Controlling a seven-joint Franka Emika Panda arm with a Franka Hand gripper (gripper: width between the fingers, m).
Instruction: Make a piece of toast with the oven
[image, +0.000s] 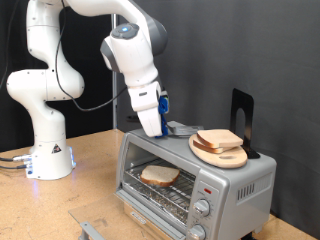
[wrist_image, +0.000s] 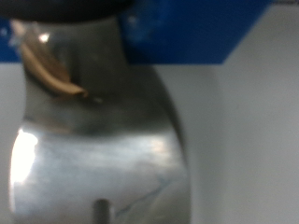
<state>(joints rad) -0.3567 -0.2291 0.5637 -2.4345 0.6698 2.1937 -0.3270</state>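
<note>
The silver toaster oven (image: 215, 178) stands on the wooden table, with two round knobs (image: 203, 208) at its front on the exterior view's right. One piece of toast (image: 160, 176) lies on the wire rack inside it. Two similar slices lie stacked on a round wooden plate (image: 214, 153) on top of the oven. My gripper (image: 154, 127) points down just over the oven's top near its left rear corner, beside the plate, and a metal spatula shows between its fingers. The wrist view is blurred: a shiny metal surface (wrist_image: 103, 159) and a thin tan-brown edge (wrist_image: 54, 77).
A black upright stand (image: 240, 113) sits on the oven behind the plate. The robot's white base (image: 48, 150) stands at the exterior view's left. The grey handle of the oven's open door shows at the bottom edge. A black curtain backs the scene.
</note>
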